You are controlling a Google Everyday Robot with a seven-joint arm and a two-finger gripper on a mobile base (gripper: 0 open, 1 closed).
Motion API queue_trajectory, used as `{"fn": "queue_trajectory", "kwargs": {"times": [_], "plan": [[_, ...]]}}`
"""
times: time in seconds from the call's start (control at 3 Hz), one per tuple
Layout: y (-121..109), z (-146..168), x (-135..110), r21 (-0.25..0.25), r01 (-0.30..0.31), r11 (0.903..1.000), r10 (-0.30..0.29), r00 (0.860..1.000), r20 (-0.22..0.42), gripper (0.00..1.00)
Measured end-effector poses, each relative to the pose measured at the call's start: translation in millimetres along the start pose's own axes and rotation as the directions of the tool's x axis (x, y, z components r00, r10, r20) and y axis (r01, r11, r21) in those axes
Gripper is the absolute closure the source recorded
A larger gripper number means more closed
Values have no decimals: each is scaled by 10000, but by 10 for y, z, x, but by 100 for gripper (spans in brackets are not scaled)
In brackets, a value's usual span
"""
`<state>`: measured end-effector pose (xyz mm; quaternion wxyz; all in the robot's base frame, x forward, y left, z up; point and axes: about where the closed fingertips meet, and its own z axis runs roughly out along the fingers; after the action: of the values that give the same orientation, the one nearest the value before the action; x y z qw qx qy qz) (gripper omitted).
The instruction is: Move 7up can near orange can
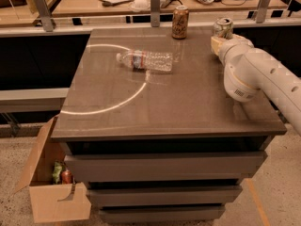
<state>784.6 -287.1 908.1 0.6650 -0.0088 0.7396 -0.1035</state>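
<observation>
The 7up can [223,27] is held upright in my gripper near the back right corner of the dark table [155,112]; only its silver top and upper side show above my arm. The orange can [180,21] stands upright at the back edge, a short way to the left of the 7up can. My gripper [220,42] is at the end of the white arm [254,72], closed around the lower part of the 7up can. The wrist hides the rest of the gripper and the can's base.
A clear plastic bottle [146,60] lies on its side in the middle back of the table. An open cardboard box [49,192] with items in it sits on the floor at the left. A rail with metal posts [155,6] runs behind the table, with desks beyond.
</observation>
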Motion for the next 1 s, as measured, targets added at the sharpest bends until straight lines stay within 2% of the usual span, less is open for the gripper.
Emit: {"fn": "queue_trajectory", "kwargs": {"times": [0.67,1.0], "plan": [[219,394,-23,-869,-23,9962,12,9999,-120,100],[489,601,-7,-1553,1,9879,-27,9999,-167,100]]}}
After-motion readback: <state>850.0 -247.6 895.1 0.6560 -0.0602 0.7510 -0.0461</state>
